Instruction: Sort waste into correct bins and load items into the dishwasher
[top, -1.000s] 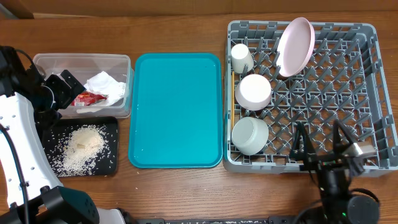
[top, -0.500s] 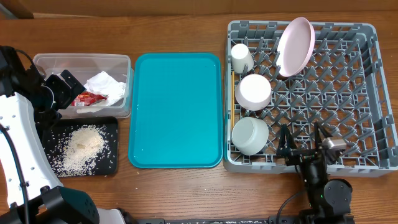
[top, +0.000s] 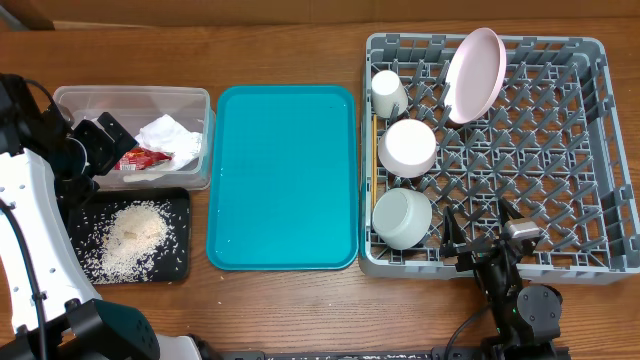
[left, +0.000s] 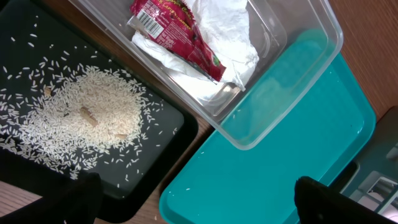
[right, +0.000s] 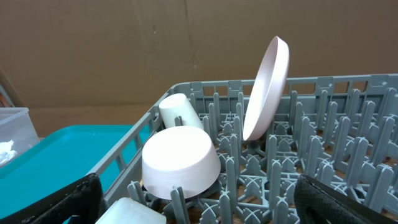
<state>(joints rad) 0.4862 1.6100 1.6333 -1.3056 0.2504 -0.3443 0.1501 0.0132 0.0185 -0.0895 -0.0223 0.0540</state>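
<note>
Pink plate (top: 474, 72) (round, smooth) stands tilted in grey rack (top: 570, 170).

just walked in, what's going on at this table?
Sorting looks about done. The napkin and red wrapper lie in the clear tub, the rice on the black tray. The plate, cup, white bowl and grey-green bowl sit in the dish rack, right of the teal tray. Both grippers are open and hold nothing: the left gripper by the tub, the right gripper at the rack's near edge.
</note>
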